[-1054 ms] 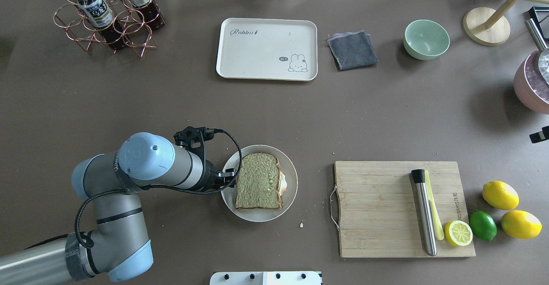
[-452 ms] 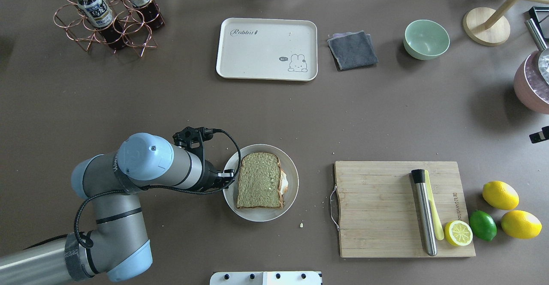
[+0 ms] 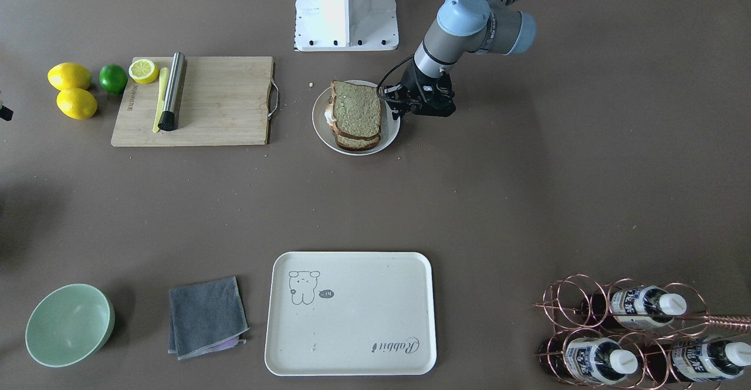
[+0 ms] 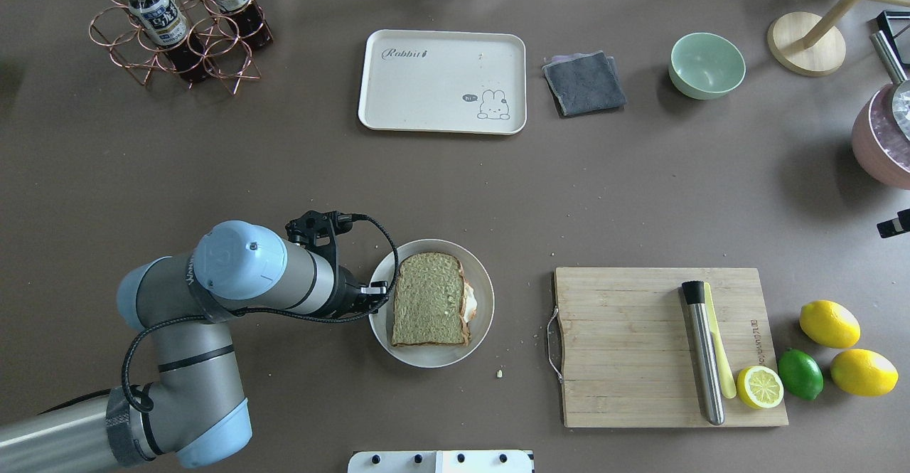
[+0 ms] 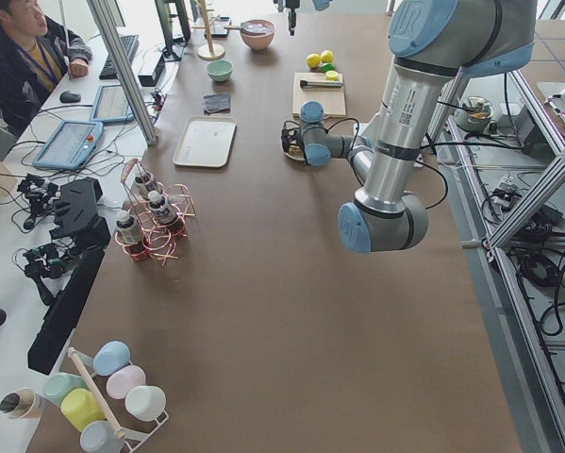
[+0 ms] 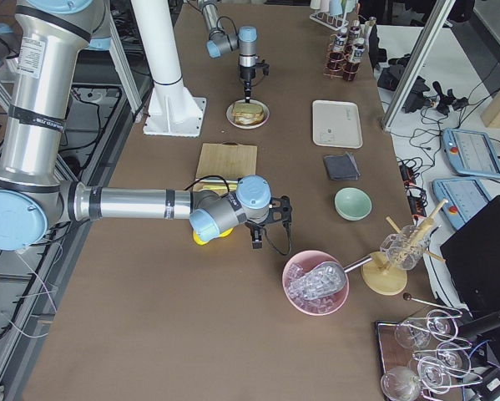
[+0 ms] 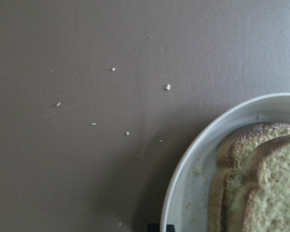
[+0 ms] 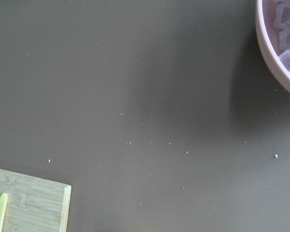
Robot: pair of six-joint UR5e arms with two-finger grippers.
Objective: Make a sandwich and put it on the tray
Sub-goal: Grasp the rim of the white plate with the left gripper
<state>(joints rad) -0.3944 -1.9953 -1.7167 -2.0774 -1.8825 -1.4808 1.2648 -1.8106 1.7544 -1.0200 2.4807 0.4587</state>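
Note:
The sandwich (image 4: 430, 300), two speckled tan slices with the white of an egg (image 4: 469, 304) showing at its right side, lies on a round white plate (image 4: 483, 281). My left gripper (image 4: 380, 295) points down at the plate's left rim and looks shut on it. In the left wrist view only a dark fingertip bit touches the rim (image 7: 183, 169) beside the bread (image 7: 261, 183). The cream tray (image 4: 441, 82) lies empty at the table's far side. My right gripper (image 6: 256, 234) hovers near the pink bowl; it is open.
A wooden cutting board (image 4: 625, 345) with a steel muddler (image 4: 704, 352) and a half lemon lies right of the plate. Lemons and a lime (image 4: 800, 373) sit beyond it. A grey cloth (image 4: 584, 82), a green bowl (image 4: 707, 65), a bottle rack (image 4: 178, 25) and a pink ice bowl (image 4: 881, 139) stand farther off.
The plate with the sandwich has shifted very slightly right and away. My left gripper has closed; nothing else has moved.

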